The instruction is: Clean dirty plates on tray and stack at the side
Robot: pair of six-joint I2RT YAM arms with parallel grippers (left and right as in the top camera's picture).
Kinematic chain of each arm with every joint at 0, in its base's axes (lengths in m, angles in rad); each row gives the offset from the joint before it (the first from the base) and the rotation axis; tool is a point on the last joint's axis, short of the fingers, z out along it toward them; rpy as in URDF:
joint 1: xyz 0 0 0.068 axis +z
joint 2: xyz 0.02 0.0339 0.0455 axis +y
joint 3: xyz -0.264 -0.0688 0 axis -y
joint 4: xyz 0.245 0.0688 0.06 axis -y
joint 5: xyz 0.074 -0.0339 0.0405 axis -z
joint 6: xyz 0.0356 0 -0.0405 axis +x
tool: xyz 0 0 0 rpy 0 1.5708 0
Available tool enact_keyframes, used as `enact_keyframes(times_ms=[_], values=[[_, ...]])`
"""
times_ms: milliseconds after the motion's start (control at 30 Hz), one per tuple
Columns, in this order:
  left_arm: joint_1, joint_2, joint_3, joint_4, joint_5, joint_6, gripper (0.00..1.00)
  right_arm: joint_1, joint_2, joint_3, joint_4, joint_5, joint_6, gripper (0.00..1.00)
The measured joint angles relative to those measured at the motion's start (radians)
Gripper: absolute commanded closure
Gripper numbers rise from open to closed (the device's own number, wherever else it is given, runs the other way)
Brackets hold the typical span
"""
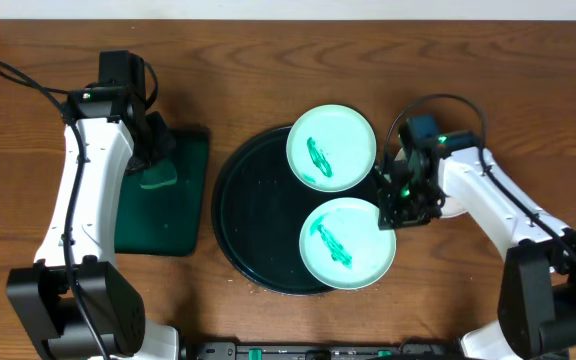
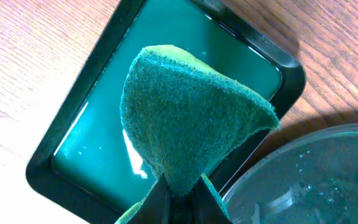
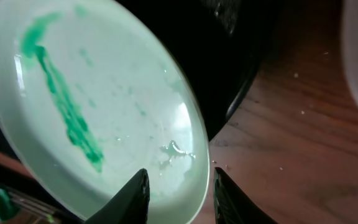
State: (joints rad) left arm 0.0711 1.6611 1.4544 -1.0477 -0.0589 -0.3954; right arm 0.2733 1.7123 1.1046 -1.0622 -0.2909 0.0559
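Note:
Two pale mint plates lie on the round black tray, one at the back and one at the front, each with a green smear. My right gripper sits at the front plate's right edge. In the right wrist view this gripper is open and straddles the rim of the plate, one finger over the plate and one over the table. My left gripper is shut on a green sponge, which it holds above the small tray.
A dark green rectangular tray lies left of the black tray, holding a wet film. The black tray's rim comes close to its corner. A white plate lies on the wooden table to the right of the plates.

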Motion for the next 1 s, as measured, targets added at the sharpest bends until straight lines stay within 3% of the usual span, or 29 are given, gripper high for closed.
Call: enact_keyframes(times_ms=[100,333,567,800,1000], values=[[0.000,0.000,0.000,0.000,0.000,0.000,0.93,0.000,0.000,-0.040,0.044,0.003,0.000,0.70],[0.000,0.000,0.000,0.000,0.000,0.000,0.93,0.000,0.000,-0.098,0.116,-0.005,0.004,0.99],[0.000,0.000,0.000,0.000,0.000,0.000,0.93,0.089,0.000,-0.073,0.156,-0.060,0.082,0.99],[0.000,0.000,0.000,-0.002,0.000,0.000,0.93,0.267,0.000,-0.035,0.431,0.039,0.473,0.98],[0.000,0.000,0.000,-0.003,0.000,0.000,0.93,0.383,0.019,-0.032,0.510,0.113,0.632,0.98]])
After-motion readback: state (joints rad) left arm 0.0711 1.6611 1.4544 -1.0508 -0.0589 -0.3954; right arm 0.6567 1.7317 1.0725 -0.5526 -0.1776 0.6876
